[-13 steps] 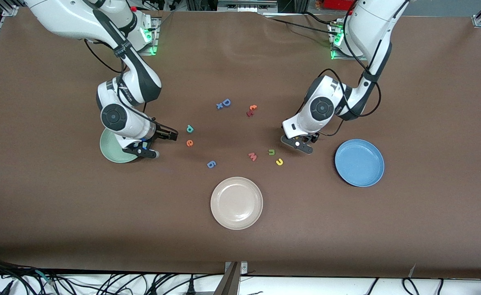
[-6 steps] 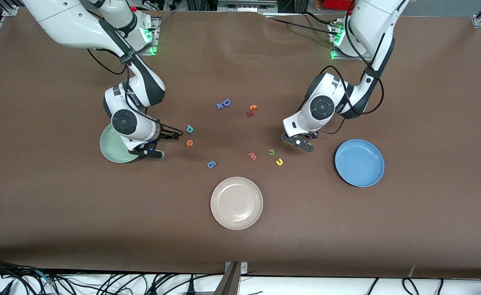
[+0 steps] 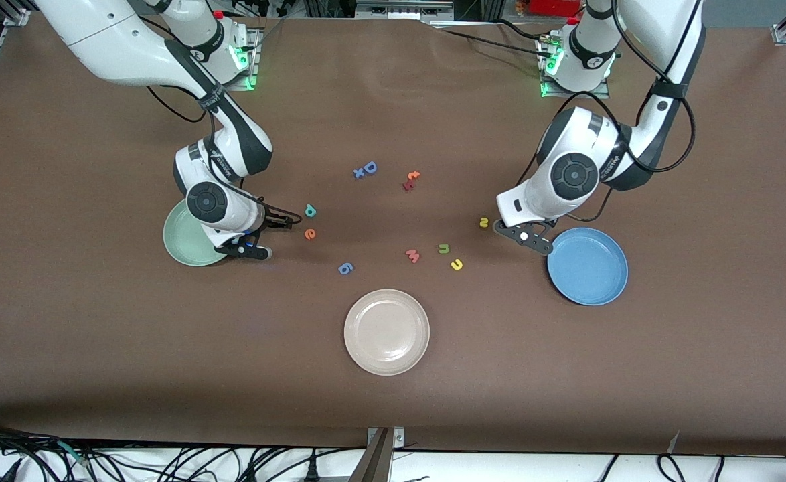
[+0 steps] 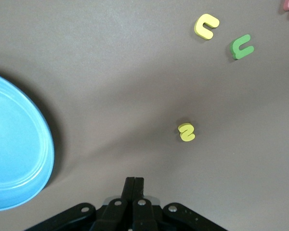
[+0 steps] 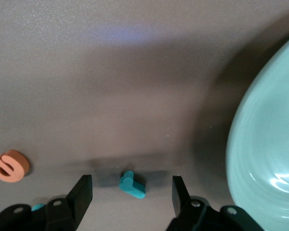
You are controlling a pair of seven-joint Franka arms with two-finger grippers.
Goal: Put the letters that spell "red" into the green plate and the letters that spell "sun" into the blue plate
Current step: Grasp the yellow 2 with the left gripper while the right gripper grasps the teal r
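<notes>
The yellow "s" [image 3: 484,222] [image 4: 187,132] lies on the table beside the blue plate [image 3: 587,266] [image 4: 14,154]. My left gripper [image 3: 515,229] [image 4: 134,180] is between them, shut and empty. The olive "n" [image 3: 444,249] [image 4: 242,46] and yellow "u" [image 3: 456,264] [image 4: 206,26] lie nearer the table's middle. My right gripper [image 3: 274,237] [image 5: 131,182] is open beside the green plate [image 3: 189,237] [image 5: 269,159]. The teal "r" [image 5: 132,185] lies on the table between its fingers, untouched. The teal "d" [image 3: 310,211] and orange "e" [image 3: 310,233] [image 5: 10,166] lie just past it.
A cream-white plate [image 3: 386,331] sits nearer the front camera at mid-table. A pink "w" [image 3: 412,255], a blue "6"-like piece [image 3: 345,268], a blue "D" [image 3: 369,168] and a red and orange pair [image 3: 411,180] are scattered around the middle.
The left gripper shut on nothing and moved toward the blue plate, uncovering the yellow "s" on the table. The right gripper edged toward the "d" and "e", its fingers narrowing.
</notes>
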